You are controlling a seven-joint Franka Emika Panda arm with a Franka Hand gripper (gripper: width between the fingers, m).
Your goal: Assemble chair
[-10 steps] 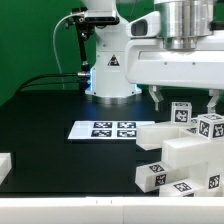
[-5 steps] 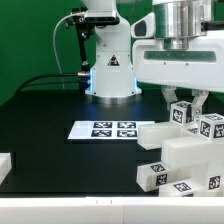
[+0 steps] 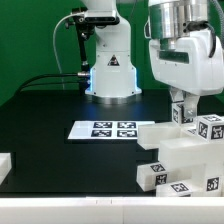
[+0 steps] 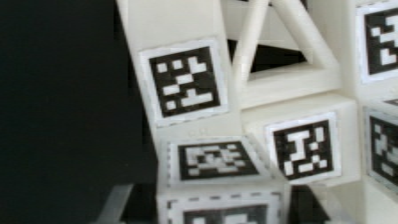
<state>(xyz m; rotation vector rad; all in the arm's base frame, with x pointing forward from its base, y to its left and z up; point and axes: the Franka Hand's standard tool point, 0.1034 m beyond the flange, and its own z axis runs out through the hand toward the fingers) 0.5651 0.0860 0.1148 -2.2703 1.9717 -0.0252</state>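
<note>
One gripper (image 3: 186, 107) pinches a tagged white block (image 3: 181, 114) atop the pile of chair parts (image 3: 185, 155).

We see the fingers pressed against the sides of that block, which sits at the top of the pile, on the exterior view's right of the marker board (image 3: 104, 129). We cannot make out the fingertips clearly, since the block and the wrist housing cover most of them. Much of the pile is cut off by the frame edge, so we cannot count its pieces or tell how they join. Another white part (image 3: 4, 165) lies well apart from the marker board, on the exterior view's left, and is also cropped. Close up, the wrist view fills with tagged white faces (image 4: 187, 80) and a slanted strut (image 4: 258, 30); we cannot tell which part each belongs to.
</note>
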